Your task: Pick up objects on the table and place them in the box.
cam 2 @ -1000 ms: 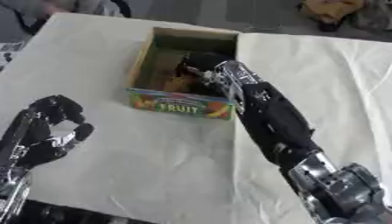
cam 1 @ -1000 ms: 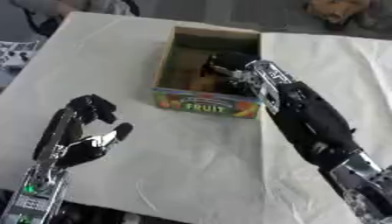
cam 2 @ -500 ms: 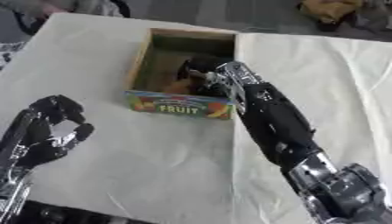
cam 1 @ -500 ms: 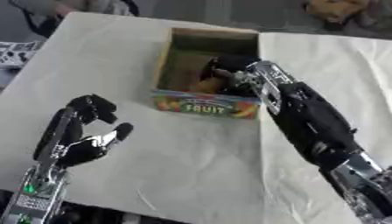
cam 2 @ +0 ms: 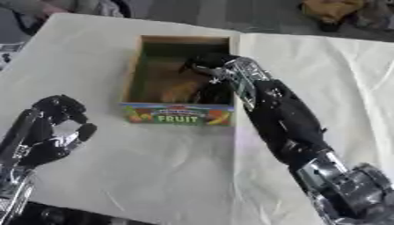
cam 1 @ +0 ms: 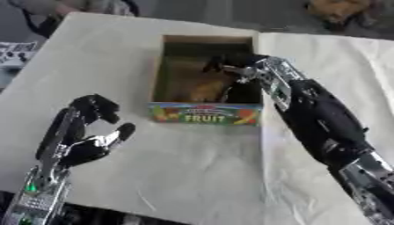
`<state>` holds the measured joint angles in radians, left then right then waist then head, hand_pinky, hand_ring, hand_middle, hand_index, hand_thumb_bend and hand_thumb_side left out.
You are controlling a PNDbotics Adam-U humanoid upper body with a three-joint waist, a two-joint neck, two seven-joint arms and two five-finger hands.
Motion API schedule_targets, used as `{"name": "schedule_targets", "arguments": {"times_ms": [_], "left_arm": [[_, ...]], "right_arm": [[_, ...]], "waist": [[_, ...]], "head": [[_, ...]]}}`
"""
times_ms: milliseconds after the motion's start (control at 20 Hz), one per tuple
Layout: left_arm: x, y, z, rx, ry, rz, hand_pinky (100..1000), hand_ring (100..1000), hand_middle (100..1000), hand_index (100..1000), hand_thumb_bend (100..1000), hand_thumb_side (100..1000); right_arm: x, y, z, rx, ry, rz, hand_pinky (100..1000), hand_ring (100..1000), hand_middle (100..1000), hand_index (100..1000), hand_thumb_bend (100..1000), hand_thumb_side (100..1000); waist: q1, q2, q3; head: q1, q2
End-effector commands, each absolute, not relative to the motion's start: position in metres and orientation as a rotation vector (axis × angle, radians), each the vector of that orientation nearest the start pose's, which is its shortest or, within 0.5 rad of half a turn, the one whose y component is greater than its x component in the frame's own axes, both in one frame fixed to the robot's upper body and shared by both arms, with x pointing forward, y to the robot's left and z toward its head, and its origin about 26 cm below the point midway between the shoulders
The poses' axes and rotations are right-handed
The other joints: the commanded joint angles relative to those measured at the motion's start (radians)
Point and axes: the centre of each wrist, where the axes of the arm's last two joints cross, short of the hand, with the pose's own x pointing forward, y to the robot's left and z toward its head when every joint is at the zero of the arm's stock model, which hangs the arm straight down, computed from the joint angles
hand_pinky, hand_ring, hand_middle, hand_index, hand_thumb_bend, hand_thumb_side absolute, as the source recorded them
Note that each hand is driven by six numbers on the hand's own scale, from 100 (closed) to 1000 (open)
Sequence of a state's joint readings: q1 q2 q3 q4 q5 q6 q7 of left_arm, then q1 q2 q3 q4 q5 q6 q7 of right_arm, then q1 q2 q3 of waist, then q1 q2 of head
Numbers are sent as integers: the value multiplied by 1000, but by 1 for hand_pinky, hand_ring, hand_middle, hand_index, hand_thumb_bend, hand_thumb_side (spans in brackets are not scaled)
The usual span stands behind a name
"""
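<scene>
**Right hand inside the fruit box, left hand idle at the near left**

The box (cam 1: 204, 113) is an open-topped rectangular carton with plain brown inner walls and a colourful printed near face that reads "FRUIT" in white letters among pictures of fruit. It stands on a table (cam 1: 192, 176) covered in pale, matt cloth or paper that shows soft creases and a seam running near-to-far just right of the box.

Inside the box lies a yellowish-brown rounded object (cam 1: 202, 90), resting on the floor towards the near wall; its exact kind cannot be made out. A dark part of the right hand sits beside it on the right.

The right hand (cam 2: 206, 63), black with silver metal parts, reaches from the near right over the box's right wall, its fingers bent down into the far part of the interior. Whether they grip anything cannot be told, since the hand and the dark interior merge.

The left hand (cam 1: 86, 132) hovers over the table at the near left, well apart from the box, fingers loosely curled upward and thumb spread, holding nothing.

At the far edge, blurred shapes lie beyond the table, one of them orange-brown (cam 1: 338, 9).
</scene>
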<state>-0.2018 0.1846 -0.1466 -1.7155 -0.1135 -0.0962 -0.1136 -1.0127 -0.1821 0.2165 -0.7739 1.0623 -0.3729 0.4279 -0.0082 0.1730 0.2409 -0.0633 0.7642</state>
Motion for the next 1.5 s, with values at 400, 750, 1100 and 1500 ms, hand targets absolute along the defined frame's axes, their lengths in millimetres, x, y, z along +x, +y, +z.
{"name": "schedule_targets", "arguments": {"times_ms": [400,750,1100,1500], "left_arm": [[316,225,89,17,-1972,-527,556,519,527,597,675,357],[316,227,88,26,-1967,-524,557,518,527,596,675,357],[315,231,86,43,-1962,-516,557,518,527,596,676,356],[314,237,85,72,-1955,-503,557,517,527,596,675,356]], "right_arm": [[491,-175,203,-737,-1510,1865,817,859,916,947,394,428],[490,-186,219,-717,-1554,1813,814,853,895,942,355,427],[483,-199,239,-720,-1624,1787,807,843,872,933,332,408],[460,-225,260,-762,-1825,1645,776,805,833,920,197,304]], "waist": [[-1,-21,-11],[-5,-26,-23],[-11,-32,-44],[-21,-39,-81]], "head": [[12,6],[22,6],[40,6],[72,6]]}}
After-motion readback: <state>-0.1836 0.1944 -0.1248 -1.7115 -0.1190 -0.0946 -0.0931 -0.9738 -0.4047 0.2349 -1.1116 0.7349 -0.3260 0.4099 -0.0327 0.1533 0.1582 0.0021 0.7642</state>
